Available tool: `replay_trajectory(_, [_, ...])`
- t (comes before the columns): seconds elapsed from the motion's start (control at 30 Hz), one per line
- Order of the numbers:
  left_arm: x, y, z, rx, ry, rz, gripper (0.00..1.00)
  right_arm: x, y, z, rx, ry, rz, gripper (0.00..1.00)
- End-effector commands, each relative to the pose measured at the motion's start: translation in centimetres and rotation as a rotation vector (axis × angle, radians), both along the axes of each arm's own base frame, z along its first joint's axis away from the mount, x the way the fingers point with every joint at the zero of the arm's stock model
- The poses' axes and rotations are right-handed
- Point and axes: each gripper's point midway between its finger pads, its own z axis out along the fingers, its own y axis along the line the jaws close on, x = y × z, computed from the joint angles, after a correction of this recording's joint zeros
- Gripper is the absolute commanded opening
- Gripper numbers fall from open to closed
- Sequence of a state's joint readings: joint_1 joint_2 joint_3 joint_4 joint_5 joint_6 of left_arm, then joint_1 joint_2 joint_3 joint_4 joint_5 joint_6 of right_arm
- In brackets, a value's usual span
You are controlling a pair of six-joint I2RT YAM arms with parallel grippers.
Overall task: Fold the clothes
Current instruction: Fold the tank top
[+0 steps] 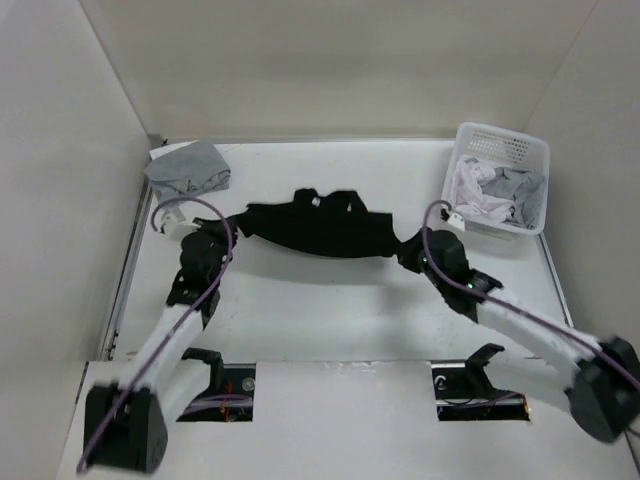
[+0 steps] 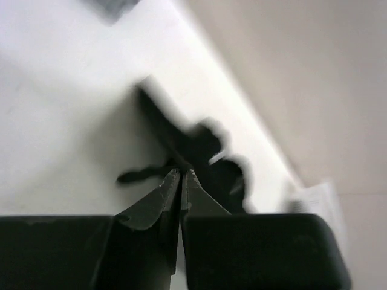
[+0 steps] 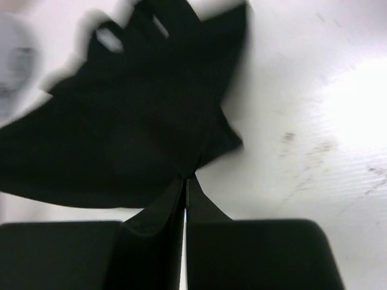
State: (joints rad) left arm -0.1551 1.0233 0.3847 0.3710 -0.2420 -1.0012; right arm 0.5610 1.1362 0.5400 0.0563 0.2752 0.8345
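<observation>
A black garment (image 1: 315, 232) lies stretched across the middle of the white table (image 1: 330, 310) and also shows in the wrist views (image 2: 205, 145) (image 3: 133, 115). My left gripper (image 1: 222, 228) is shut on its left end (image 2: 181, 171), the jaws pinching the fabric. At the right end my right gripper (image 1: 408, 250) is likewise shut on the cloth (image 3: 185, 177). A grey garment (image 1: 187, 168) lies folded at the far left corner. White, pale pink and grey clothes (image 1: 490, 190) fill the basket.
A white lattice basket (image 1: 500, 140) stands at the far right. Walls close the table in on the left, the back and the right. Purple cables (image 1: 200, 205) loop over both arms.
</observation>
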Motion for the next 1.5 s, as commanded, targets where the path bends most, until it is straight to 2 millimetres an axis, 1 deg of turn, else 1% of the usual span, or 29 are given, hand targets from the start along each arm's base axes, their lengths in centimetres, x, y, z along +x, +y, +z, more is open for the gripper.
replay_trajectory(0.0, [-3.8,1.5,8.1,0.07,-0.149,0.027,0.0,-3.6,-1.4,6.2,-0.059,-0.133,0.036,0.02])
replay_trajectory(0.03, [-4.8,1.8,9.9,0.084,-0.18,0.032,0.0,-4.7,-1.7,7.6,-0.059,-0.157,0.046,0.02])
replay_trajectory(0.07, [-6.6,2.4,12.6,0.108,-0.223,0.039,0.0,-6.1,-2.3,9.4,-0.056,-0.186,0.056,0.02])
replay_trajectory(0.1, [-8.1,2.7,14.6,0.124,-0.253,0.042,0.0,-7.5,-2.8,11.0,-0.052,-0.203,0.071,0.02])
replay_trajectory(0.2, [-11.5,3.2,18.8,0.149,-0.312,0.036,0.0,-11.2,-3.6,15.6,-0.009,-0.247,0.139,0.02])
replay_trajectory(0.27, [-13.4,3.4,20.5,0.152,-0.331,0.03,0.0,-13.2,-3.6,17.8,0.027,-0.261,0.201,0.02])
replay_trajectory(0.3, [-14.2,3.5,20.8,0.151,-0.335,0.029,0.0,-14.1,-3.7,18.9,0.052,-0.269,0.224,0.02])
replay_trajectory(0.33, [-14.8,3.5,20.8,0.152,-0.329,0.022,0.0,-14.8,-3.6,19.5,0.074,-0.265,0.246,0.03])
replay_trajectory(0.4, [-15.3,3.5,19.7,0.151,-0.292,0.015,0.0,-15.7,-3.3,19.8,0.088,-0.255,0.283,0.03])
replay_trajectory(0.43, [-15.3,3.5,18.8,0.154,-0.266,0.013,0.0,-15.7,-2.8,19.4,0.084,-0.247,0.293,0.04])
replay_trajectory(0.5, [-14.4,3.3,16.4,0.164,-0.206,0.007,0.0,-15.4,-1.4,18.0,0.051,-0.225,0.321,0.04])
replay_trajectory(0.57, [-12.7,2.9,13.6,0.173,-0.138,-0.002,0.0,-14.0,-0.1,15.9,-0.008,-0.19,0.328,0.05])
replay_trajectory(0.67, [-9.2,2.1,9.1,0.181,-0.052,-0.02,0.0,-10.2,1.9,12.9,-0.027,-0.153,0.341,0.04])
replay_trajectory(0.77, [-5.2,1.7,5.5,0.184,0.015,-0.012,0.0,-4.1,1.4,9.9,0.007,-0.103,0.284,0.03])
replay_trajectory(0.83, [-2.0,1.3,3.5,0.177,0.05,-0.006,0.0,-0.2,1.0,8.6,0.035,-0.078,0.235,0.03])
replay_trajectory(0.87, [-0.9,1.1,3.2,0.166,0.057,-0.006,0.0,1.7,0.6,7.9,0.027,-0.061,0.202,0.04])
replay_trajectory(0.9, [0.8,0.6,2.9,0.161,0.064,-0.009,0.0,3.5,0.5,7.1,0.018,-0.039,0.179,0.04])
replay_trajectory(1.0, [5.5,-0.1,2.1,0.168,0.083,0.0,0.0,8.5,0.7,5.7,-0.021,-0.005,0.152,0.03])
replay_trajectory(1.03, [6.8,-0.1,1.6,0.168,0.092,0.007,0.0,9.8,0.5,5.4,-0.024,0.001,0.136,0.03])
replay_trajectory(1.07, [8.2,0.0,1.4,0.164,0.095,0.019,0.0,11.7,0.4,5.2,-0.019,0.003,0.125,0.03])
replay_trajectory(1.13, [10.2,-0.1,0.8,0.132,0.105,0.01,0.0,13.9,0.2,5.3,-0.021,0.007,0.107,0.03])
replay_trajectory(1.17, [10.8,-0.4,0.9,0.109,0.105,-0.002,0.0,14.3,0.1,5.4,-0.02,0.009,0.105,0.03])
replay_trajectory(1.2, [10.9,-0.6,1.0,0.084,0.101,-0.017,0.0,14.5,0.1,5.7,-0.021,0.004,0.107,0.03])
replay_trajectory(1.27, [10.3,-1.0,1.8,0.055,0.079,-0.036,0.0,14.0,0.0,6.4,-0.022,-0.006,0.109,0.03])
replay_trajectory(1.37, [8.5,-1.0,2.6,0.048,0.06,-0.049,0.0,12.2,-0.8,6.2,-0.021,-0.007,0.1,0.03])
replay_trajectory(1.47, [5.8,-0.6,2.5,0.043,0.055,-0.053,0.0,10.1,-1.3,5.4,-0.001,-0.001,0.094,0.03])
